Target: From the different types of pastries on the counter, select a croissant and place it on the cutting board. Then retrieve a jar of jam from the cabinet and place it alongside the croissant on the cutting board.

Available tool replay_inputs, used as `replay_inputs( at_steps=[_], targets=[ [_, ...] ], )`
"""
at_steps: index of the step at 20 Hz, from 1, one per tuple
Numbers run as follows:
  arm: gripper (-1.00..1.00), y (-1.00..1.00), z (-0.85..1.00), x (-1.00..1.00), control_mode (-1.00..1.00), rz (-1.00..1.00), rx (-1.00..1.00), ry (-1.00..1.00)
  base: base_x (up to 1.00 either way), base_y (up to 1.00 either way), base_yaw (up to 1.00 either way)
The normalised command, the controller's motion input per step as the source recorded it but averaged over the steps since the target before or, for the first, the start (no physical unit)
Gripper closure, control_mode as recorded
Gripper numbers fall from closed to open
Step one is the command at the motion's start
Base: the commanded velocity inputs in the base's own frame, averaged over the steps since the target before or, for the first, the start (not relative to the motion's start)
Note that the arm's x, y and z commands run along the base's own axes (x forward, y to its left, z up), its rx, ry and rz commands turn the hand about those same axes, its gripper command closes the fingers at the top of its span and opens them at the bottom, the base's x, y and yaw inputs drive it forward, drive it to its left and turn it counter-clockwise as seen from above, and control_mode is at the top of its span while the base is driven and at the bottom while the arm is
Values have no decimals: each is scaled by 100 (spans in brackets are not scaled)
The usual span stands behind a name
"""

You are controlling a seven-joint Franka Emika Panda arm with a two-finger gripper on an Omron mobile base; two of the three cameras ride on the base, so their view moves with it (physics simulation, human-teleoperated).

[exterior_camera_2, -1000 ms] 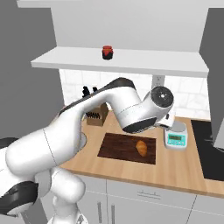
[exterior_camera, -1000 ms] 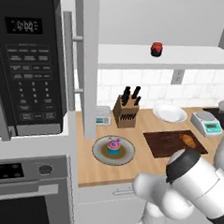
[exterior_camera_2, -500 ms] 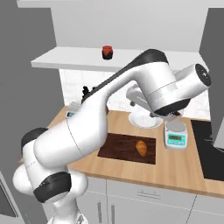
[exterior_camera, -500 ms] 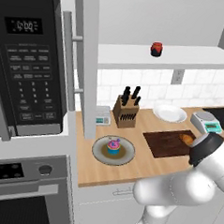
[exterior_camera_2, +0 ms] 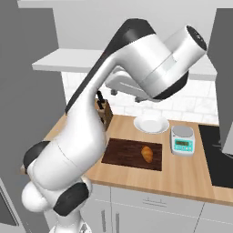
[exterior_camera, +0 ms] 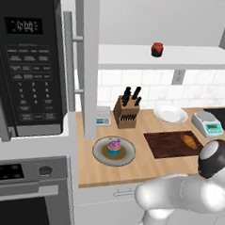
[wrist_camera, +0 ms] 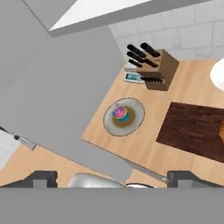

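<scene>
Now the croissant (exterior_camera_2: pixel 147 154) lies on the cutting board (exterior_camera_2: pixel 125 152), centre of the right base frame. Jar of jam (exterior_camera: pixel 157 49) sits on the cabinet (exterior_camera: pixel 183 57) shelf, upper middle. The gripper's fingers: spread.

I get flat, even, bright rendered light with no glare. The long light tan wooden surface (exterior_camera: pixel 144 166) carries only faint soft shadows. The hand view looks slightly coarse, and its near grey panel is featureless.
</scene>
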Motion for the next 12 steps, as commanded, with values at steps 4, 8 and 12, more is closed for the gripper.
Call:
replay_inputs(
  at_steps=[4, 8, 12],
  targets=[
    [-100, 90, 4, -100, -100, 7, -31, -57, 0, 0, 0],
    [-100, 72, 22, -90, -100, 4, -34, -65, 0, 0, 0],
    [-100, 67, 44, -18, -100, -9, -18, -39, 0, 0, 0]
  ],
)
